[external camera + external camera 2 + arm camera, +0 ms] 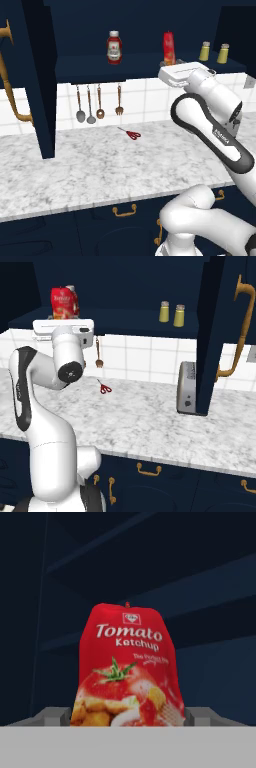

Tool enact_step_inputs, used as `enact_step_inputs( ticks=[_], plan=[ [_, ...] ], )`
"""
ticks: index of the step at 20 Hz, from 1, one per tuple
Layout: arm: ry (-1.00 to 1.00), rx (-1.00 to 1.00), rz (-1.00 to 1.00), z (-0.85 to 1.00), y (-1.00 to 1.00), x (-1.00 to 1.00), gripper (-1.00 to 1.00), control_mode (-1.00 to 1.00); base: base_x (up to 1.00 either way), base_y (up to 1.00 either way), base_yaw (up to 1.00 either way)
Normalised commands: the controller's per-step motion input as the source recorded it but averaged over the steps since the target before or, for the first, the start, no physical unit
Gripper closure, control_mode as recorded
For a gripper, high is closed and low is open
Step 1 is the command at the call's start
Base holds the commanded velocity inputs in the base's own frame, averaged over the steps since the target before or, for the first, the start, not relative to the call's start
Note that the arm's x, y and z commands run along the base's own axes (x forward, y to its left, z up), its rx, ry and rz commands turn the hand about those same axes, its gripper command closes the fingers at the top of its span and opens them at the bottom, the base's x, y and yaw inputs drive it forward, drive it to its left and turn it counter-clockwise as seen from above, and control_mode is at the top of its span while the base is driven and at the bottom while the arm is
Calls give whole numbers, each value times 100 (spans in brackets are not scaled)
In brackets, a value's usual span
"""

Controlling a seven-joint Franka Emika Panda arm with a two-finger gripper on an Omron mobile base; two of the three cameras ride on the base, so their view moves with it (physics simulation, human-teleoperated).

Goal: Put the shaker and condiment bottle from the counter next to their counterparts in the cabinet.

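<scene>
Red and upright, the ketchup bottle (pixel 114 47) stands toward the left end of the cabinet (pixel 150 67) shelf, near its front edge, and to its right you have the condiment bottle (pixel 169 48), also with its long axis vertical. Your gripper (pixel 129 716) is at the shelf's front edge with that bottle straight ahead: in the hand view its label sits between the two finger tips (pixel 52 716), which stand wide apart on either side of its base. I can't tell whether the pads touch it, or whether it is gripped or set down. Further right, near the shelf's right end, the shaker (pixel 204 51) stands just beside its brighter counterpart (pixel 223 53). Your likely next move is to bring the condiment bottle left, toward the ketchup bottle, and set it down.
</scene>
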Motion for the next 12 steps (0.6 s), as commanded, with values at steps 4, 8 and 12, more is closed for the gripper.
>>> enact_step_inputs(
  ticks=[4,8,12],
  plan=[
    [-7,5,6,0,0,6,100,-100,0,0,0],
    [0,0,0,0,-8,10,100,-100,0,0,0],
    [0,-3,2,3,-25,42,100,-100,0,0,0]
  ],
)
